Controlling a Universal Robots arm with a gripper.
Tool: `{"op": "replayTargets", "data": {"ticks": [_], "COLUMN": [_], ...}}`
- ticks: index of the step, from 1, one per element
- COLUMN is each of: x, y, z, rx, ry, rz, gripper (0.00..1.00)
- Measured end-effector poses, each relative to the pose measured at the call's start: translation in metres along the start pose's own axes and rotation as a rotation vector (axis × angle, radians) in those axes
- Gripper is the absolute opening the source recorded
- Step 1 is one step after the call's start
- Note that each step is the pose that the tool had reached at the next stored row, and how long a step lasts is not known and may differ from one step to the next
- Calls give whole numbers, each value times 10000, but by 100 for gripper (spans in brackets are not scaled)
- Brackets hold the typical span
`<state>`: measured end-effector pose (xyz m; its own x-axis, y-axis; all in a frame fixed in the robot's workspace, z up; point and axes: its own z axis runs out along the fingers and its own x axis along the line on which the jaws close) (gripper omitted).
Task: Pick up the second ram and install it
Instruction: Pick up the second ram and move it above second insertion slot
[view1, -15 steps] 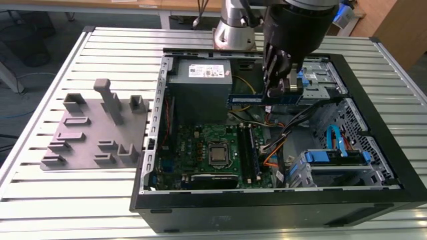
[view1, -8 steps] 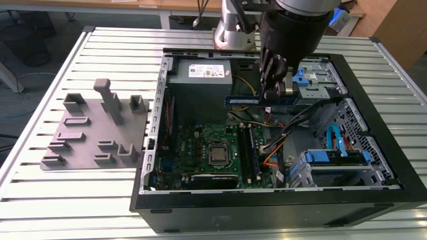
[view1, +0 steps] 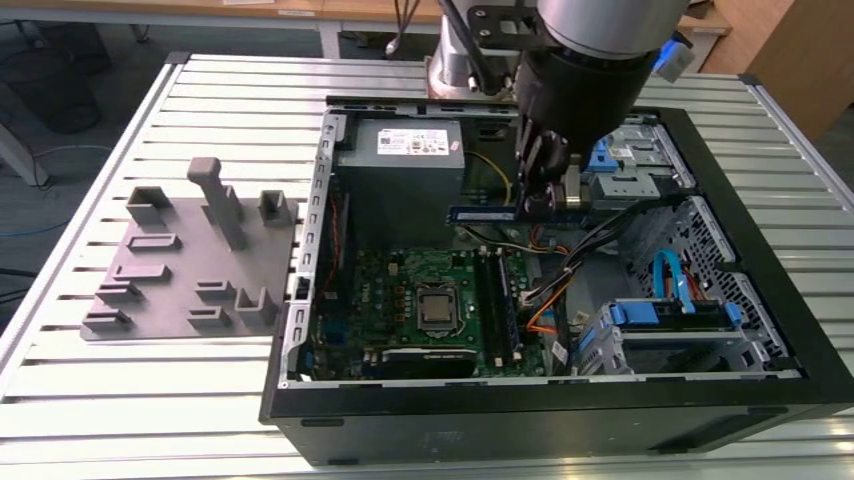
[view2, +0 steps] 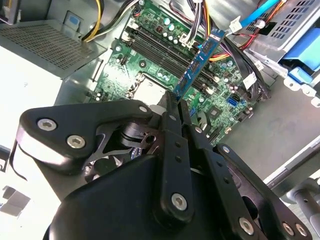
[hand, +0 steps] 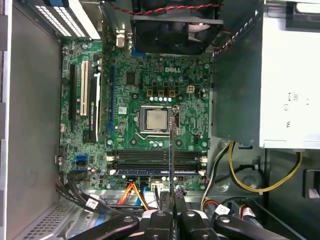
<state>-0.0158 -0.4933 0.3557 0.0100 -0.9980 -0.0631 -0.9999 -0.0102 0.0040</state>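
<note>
Second ram up in the air over the open case, pinched tight in the end effector

In the exterior view the end effector (view1: 541, 198) hangs inside the open computer case (view1: 561, 425) on the slatted tabletop (view1: 134, 400), and the second ram (view1: 481, 213) stands on edge and level in its grip, up above the motherboard (view1: 400, 280) and near the power supply (view1: 400, 150). That view also gets the grey slotted block (view1: 174, 270) sitting off to the exterior view's left. The second wrist view shows the grip best: the fingers (view2: 176, 145) are closed right down on the middle of the blue-green board, and the rest of it sticks out free over the green board below. In the first wrist view the stick is edge-on, just a thin line crossing over the memory slots (hand: 150, 156), not touching them as far as I can tell.
</note>
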Motion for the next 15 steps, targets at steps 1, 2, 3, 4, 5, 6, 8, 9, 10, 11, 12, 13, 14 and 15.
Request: {"op": "replayTargets", "data": {"ticks": [1, 2, 3, 4, 5, 6, 8, 9, 10, 11, 12, 13, 14, 15], "x": [2, 3, 4, 5, 5, 6, 7, 7, 7, 8, 8, 9, 9, 9], "y": [0, 0, 0, 0, 0, 0, 0, 0, 0, 0, 0, 0, 0, 0], "z": [13, 23, 33, 41, 49, 58, 73, 79, 84, 91, 97, 104, 110, 116], "rx": [0, 0, 0, 0, 0, 0, 0, 0, -1, 0, -1, 0, 0, 0], "ry": [0, 0, 0, 1, 0, 0, 1, 1, 2, 1, 1, 1, 1, 1], "rz": [0, 0, 0, 0, 0, 0, 0, 0, 0, 0, 0, 0, 0, 0], "gripper": [14, 14, 14, 14, 14, 14, 14, 14, 14, 14, 14, 14, 14, 14]}}
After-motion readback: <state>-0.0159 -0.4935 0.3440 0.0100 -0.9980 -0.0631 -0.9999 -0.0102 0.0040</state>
